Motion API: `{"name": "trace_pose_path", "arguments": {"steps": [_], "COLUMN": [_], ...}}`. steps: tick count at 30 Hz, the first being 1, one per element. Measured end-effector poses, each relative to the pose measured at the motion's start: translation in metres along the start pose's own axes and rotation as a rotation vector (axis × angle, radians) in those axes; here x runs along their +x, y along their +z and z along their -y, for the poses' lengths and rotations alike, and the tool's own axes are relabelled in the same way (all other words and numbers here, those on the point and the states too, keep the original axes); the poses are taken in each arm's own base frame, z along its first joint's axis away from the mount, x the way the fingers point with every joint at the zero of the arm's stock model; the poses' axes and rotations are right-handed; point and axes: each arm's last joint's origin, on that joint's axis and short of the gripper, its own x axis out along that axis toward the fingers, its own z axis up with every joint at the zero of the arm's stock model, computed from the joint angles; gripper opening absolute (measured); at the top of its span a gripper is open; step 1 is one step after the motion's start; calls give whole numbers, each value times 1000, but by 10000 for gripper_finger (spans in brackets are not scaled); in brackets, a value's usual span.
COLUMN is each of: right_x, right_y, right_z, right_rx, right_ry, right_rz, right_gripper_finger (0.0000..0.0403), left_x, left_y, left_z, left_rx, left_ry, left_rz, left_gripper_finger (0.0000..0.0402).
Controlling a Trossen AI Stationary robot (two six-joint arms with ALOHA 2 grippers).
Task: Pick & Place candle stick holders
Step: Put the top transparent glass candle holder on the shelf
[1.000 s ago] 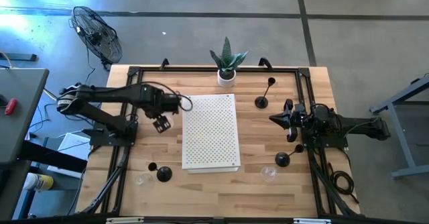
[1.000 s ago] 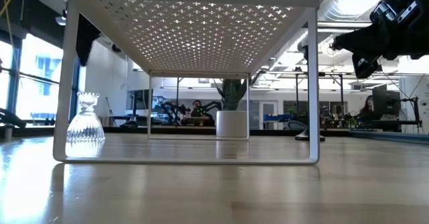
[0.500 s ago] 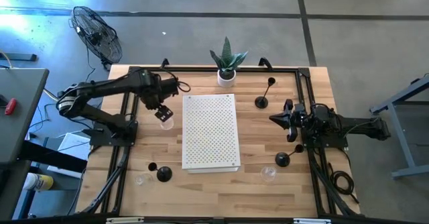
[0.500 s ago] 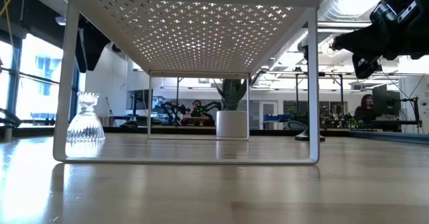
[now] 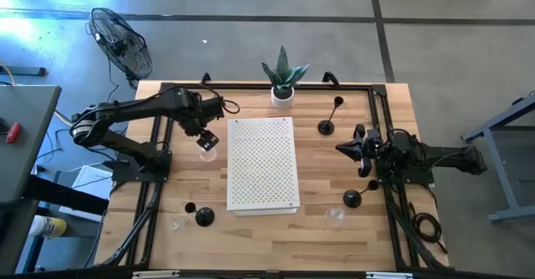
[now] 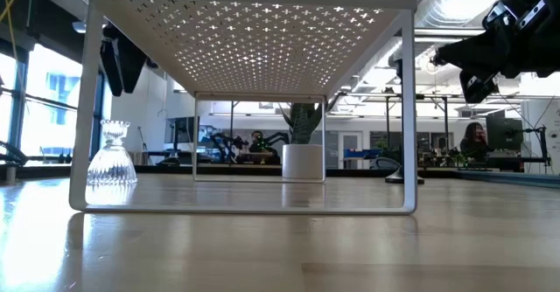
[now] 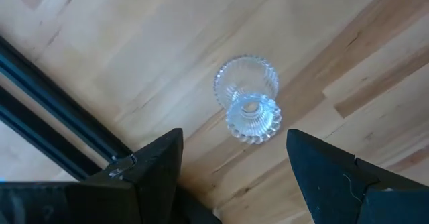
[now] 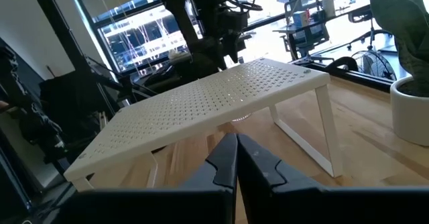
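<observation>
A clear ribbed glass holder [image 7: 248,100] stands on its wide base on the table, just left of the white shelf; it also shows in the high view [image 5: 208,153] and the low view [image 6: 110,156]. My left gripper [image 7: 234,177] hangs open above it, slightly to its far side [image 5: 205,139], and touches nothing. My right gripper [image 8: 236,160] is shut and empty at the table's right [image 5: 341,148]. Black holders stand at the far right [image 5: 325,128], the near right [image 5: 353,199] and the near left [image 5: 204,216]. More clear glass holders stand at the near right [image 5: 335,216] and the near left [image 5: 176,224].
A white perforated shelf [image 5: 263,164] on legs stands mid-table. A white pot with a green plant [image 5: 283,83] is at the far edge. A black frame [image 5: 159,158] runs along the table's sides. A fan [image 5: 121,41] stands on the floor beyond the table.
My left gripper has gone a little toward the table's far edge as its arm folded back. The glass holder, which it covered from above, now shows beside the shelf and has stayed where it was.
</observation>
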Motion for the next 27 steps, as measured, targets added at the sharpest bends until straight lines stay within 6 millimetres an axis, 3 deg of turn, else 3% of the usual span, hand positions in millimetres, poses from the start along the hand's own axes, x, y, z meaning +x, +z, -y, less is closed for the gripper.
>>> {"name": "trace_pose_path", "arguments": {"steps": [9,27], "right_x": [0,0], "right_y": [0,0], "right_z": [0,0], "right_rx": [-26,-18], "right_ry": [-6,-9], "right_rz": [3,3], "right_gripper_finger": [0,0], "left_x": [45,48], "left_y": [-11,0], "left_z": [1,6], "left_rx": [-11,-22], "left_ry": [-51,-97], "left_rz": [-84,36], "left_gripper_finger": [262,262]}}
